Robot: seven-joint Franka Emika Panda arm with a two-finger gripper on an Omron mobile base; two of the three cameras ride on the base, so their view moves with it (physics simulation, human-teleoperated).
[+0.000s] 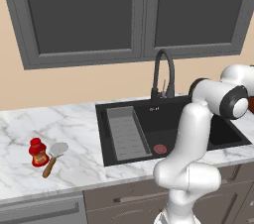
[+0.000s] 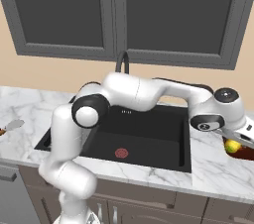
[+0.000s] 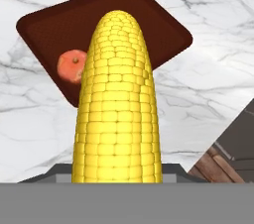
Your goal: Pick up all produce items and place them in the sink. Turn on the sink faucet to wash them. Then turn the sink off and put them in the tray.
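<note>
A yellow corn cob point(image 3: 116, 104) fills the middle of the hand view, pointing away from the camera and hiding the fingertips. My gripper point(image 2: 229, 141) is shut on it at the far right of the counter, just past the sink point(image 2: 149, 134), with the cob point(image 2: 232, 145) showing below the hand. Under the cob lies the dark reddish-brown tray point(image 3: 163, 29), and an orange-red vegetable point(image 3: 72, 67) rests inside it near its left side. The cob hangs above the tray point(image 2: 243, 154). The black gooseneck faucet point(image 1: 162, 72) stands behind the sink point(image 1: 163, 119); no water shows.
A grey ribbed rack point(image 1: 126, 131) sits in the sink's left part and a red drain point(image 1: 160, 148) in its floor. A red bottle point(image 1: 37, 152) and a wooden-handled spatula point(image 1: 53, 156) lie on the marble counter at the left. Wall cabinets hang above.
</note>
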